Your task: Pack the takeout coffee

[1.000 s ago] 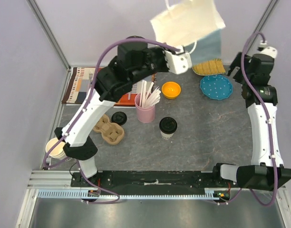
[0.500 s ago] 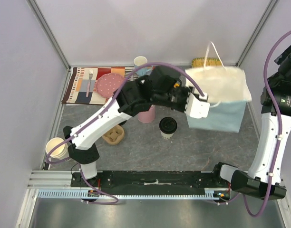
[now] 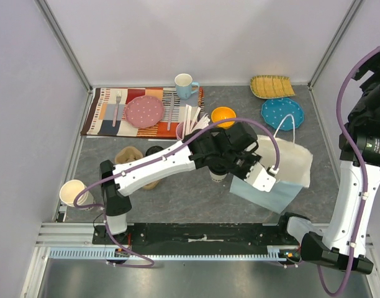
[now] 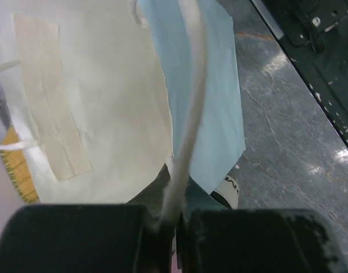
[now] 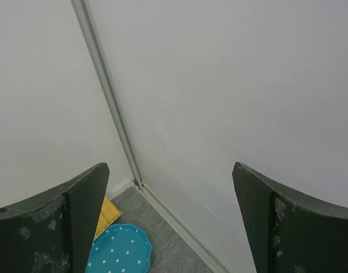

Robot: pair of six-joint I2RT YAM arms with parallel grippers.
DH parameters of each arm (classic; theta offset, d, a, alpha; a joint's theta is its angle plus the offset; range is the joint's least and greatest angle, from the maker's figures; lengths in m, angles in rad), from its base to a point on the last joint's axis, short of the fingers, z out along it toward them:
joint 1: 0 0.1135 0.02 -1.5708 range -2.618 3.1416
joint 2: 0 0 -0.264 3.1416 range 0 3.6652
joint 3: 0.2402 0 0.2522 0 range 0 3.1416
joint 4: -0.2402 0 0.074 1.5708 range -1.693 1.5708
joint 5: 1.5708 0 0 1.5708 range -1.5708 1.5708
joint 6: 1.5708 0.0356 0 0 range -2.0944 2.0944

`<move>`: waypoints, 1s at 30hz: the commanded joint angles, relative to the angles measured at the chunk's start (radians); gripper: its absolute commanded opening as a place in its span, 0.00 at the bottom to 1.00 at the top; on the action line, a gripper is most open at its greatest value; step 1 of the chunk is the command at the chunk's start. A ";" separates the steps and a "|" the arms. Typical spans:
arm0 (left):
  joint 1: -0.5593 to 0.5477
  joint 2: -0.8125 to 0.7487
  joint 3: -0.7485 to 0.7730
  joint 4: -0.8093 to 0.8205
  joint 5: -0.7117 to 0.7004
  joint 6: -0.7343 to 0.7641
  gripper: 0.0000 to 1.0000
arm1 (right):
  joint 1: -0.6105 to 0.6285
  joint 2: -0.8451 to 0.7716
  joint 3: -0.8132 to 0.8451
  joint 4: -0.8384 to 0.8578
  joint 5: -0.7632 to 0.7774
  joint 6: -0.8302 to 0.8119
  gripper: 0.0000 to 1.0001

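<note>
Robot laboratory test booth: plain white walls (image 3: 208,37) on metal corner posts (image 3: 66,46), grey tabletop (image 3: 177,198), black mounting rail (image 3: 196,233) along the near edge.

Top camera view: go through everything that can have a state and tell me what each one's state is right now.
Paper bag: mouth open, held at its top edge.
Left gripper: jaws shut on the paper bag.
Right gripper: jaws open, empty, held high.
Takeout coffee: upright, outside the bag, mostly hidden by the left arm.
Paper cup: upright, no lid.
Blue mug: upright.
</note>
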 commanded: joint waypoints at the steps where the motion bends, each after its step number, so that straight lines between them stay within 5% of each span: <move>1: 0.000 -0.023 -0.044 0.072 0.037 0.087 0.02 | 0.031 -0.010 -0.022 0.037 -0.084 -0.047 0.98; 15: 0.003 -0.015 -0.073 0.084 -0.015 0.108 0.02 | 0.123 -0.031 -0.068 0.068 -0.110 -0.118 0.98; 17: 0.005 -0.025 -0.072 0.084 -0.037 0.102 0.32 | 0.129 -0.031 -0.069 0.068 -0.120 -0.113 0.98; 18: 0.005 -0.028 -0.067 0.083 -0.043 0.098 0.88 | 0.128 -0.031 -0.071 0.066 -0.125 -0.113 0.98; 19: 0.005 -0.032 -0.061 0.084 -0.045 0.094 0.99 | 0.131 -0.031 -0.072 0.066 -0.136 -0.108 0.98; 30: 0.005 -0.127 0.109 -0.034 -0.015 -0.017 1.00 | 0.155 -0.050 -0.083 0.056 -0.297 -0.058 0.98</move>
